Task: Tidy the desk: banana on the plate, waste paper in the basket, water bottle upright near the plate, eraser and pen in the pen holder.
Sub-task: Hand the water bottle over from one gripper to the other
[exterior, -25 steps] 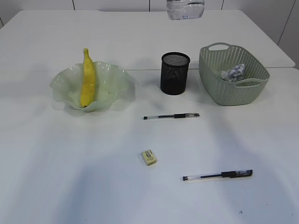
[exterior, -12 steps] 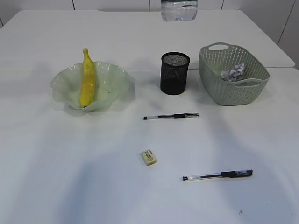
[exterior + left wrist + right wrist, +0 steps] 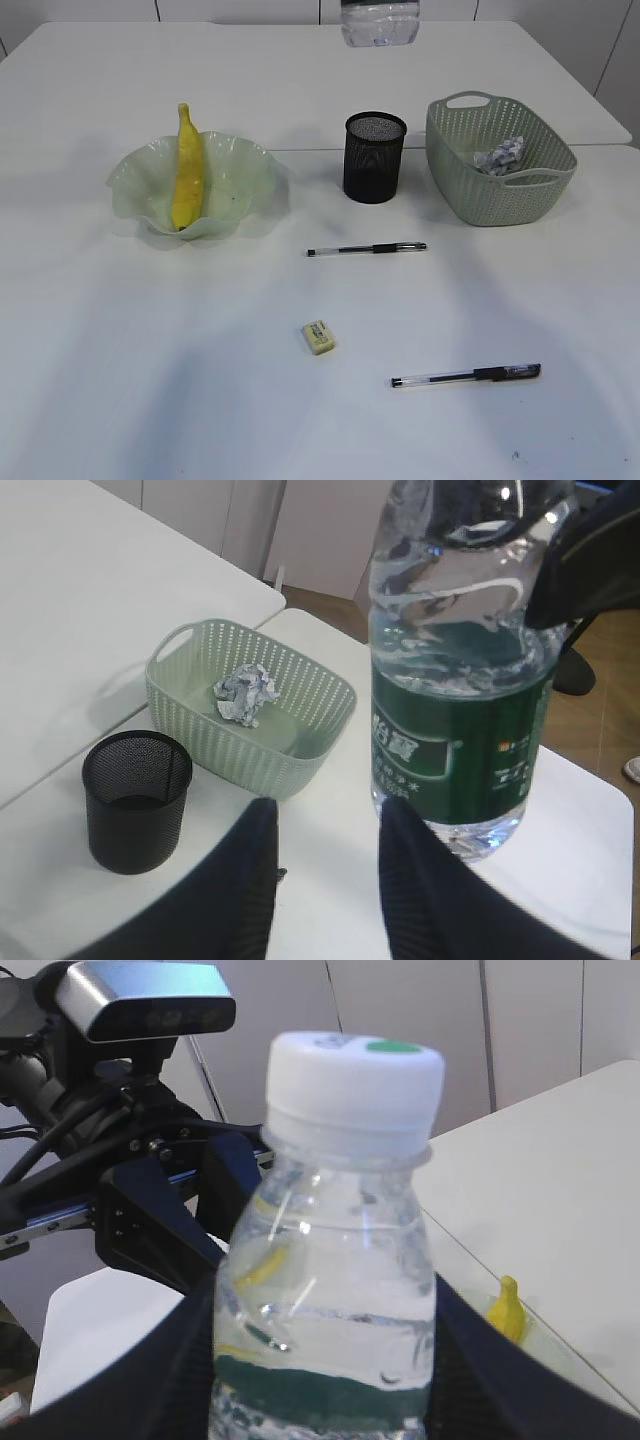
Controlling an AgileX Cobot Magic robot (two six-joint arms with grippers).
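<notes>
Held aloft in the right hand, the water bottle has drifted left towards the plate, the left hand part-open beside it, gripping nothing.

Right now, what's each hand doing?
Left hand: open, holding nothing.
Right hand: closed on the water bottle.

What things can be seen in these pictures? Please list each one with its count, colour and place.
desk: one, white, under everything
plate: one, pale green, left
banana: one, yellow, in the plate
pen holder: one, black, centre
basket: one, sage green, right
waste paper: one, white, in the basket
pens: two, black, on the desk in front
eraser: one, pale yellow, between the pens
water bottle: one, clear, green label, held in the air
right gripper: closed around the bottle
left gripper: beside the bottle's base
</notes>
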